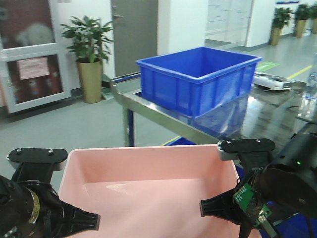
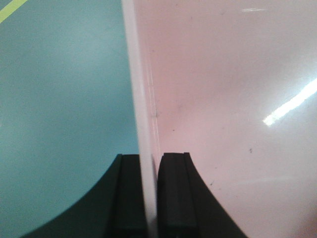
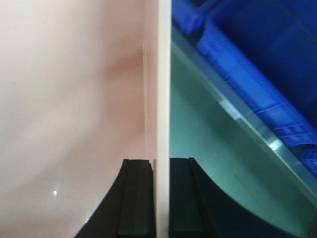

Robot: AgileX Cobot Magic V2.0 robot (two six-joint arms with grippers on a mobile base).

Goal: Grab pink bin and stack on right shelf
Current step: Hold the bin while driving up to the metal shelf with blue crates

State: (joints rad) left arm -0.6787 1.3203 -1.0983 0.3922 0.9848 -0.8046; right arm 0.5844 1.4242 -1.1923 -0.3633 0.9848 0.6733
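The pink bin (image 1: 148,183) fills the lower middle of the front view, held up between both arms. My left gripper (image 1: 74,218) is shut on its left wall; in the left wrist view the pale rim (image 2: 141,99) runs between the two black fingers (image 2: 130,198). My right gripper (image 1: 223,206) is shut on the bin's right wall, with the rim (image 3: 163,99) pinched between its fingers (image 3: 136,198). The right shelf (image 1: 277,106), dark and glossy, lies ahead to the right with a blue crate on it.
A blue ribbed crate (image 1: 198,79) stands on the shelf's left part, whose metal edge (image 1: 163,116) runs toward me. More blue crates (image 3: 257,69) sit below at the right. A potted plant (image 1: 90,54) and doors stand behind on the left.
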